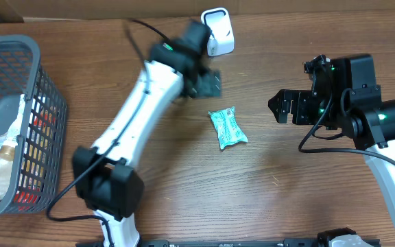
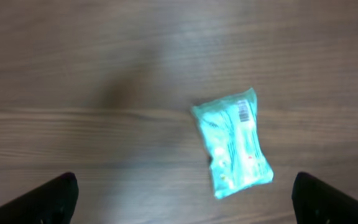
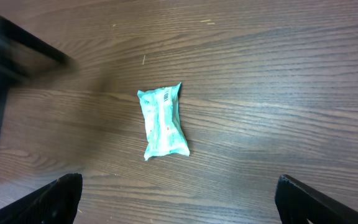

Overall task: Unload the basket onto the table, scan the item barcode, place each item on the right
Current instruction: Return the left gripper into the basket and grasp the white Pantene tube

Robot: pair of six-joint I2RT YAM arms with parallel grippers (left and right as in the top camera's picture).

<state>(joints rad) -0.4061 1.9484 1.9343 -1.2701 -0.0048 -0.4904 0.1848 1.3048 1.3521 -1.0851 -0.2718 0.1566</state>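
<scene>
**A:** How are the left fingers (image 2: 55,199) set?

**B:** They are spread wide, and nothing is held between them. The teal packet (image 2: 232,146) is seen flat on the worktop (image 2: 73,74), just ahead of them and nearer the right-hand finger.

**A:** And its long axis?

**B:** It is pointed away from the fingers, slightly tilted, so the narrow width is presented across the gap. The barcode (image 2: 244,112) is carried face up at the far end.

**A:** And the right fingers (image 3: 55,199)?

**B:** They are also spread and empty. The packet is found ahead of them, left of their midline. The left arm is judged nearer, though not by much. The scanner (image 1: 218,31) is placed close by the left fingers, on the side away from the packet.
</scene>
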